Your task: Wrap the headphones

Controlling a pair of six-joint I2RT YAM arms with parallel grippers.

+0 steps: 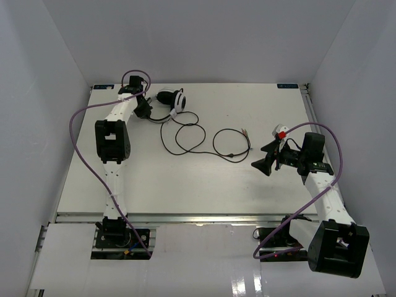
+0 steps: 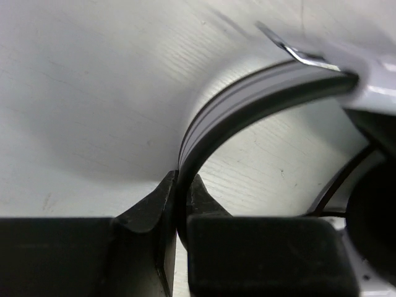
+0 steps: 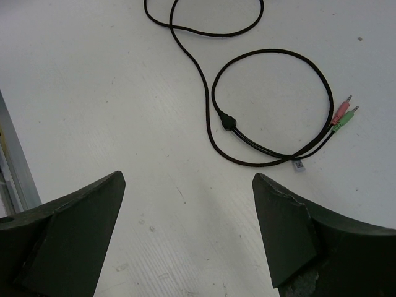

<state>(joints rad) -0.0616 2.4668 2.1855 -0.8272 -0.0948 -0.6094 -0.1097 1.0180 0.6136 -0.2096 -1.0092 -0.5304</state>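
Headphones (image 1: 170, 100): lay at the far left of the white table (image 1: 185, 198), close to its back edge; over-ear type, white-and-black earcup on its side.
Headband (image 2: 247, 105): black with a pale stripe along its edge, curving up out of my left fingers toward the white earcup housing (image 2: 377, 93) at the right of the left wrist view.
Left gripper (image 2: 178, 207): clamped onto the headband, one black finger pressed against each face of the band; in the overhead view my left gripper (image 1: 143, 110) sat just beside the earcup.
Cord (image 3: 228, 120): thin, black, trailing from the headset toward the middle of the table in several loose loops, lying flat and unwrapped.
Plugs: two at the free end, one pink (image 3: 341, 112) and one green (image 3: 346, 119), side by side on the table, crossing over the last loop.
Right gripper (image 3: 189, 179): jaws spread wide with nothing between them, above bare table, near the plug end of the cord but apart from it; it showed right of centre overhead (image 1: 265, 158).
Purple cables (image 1: 77, 142): thick, looping off both my arms.
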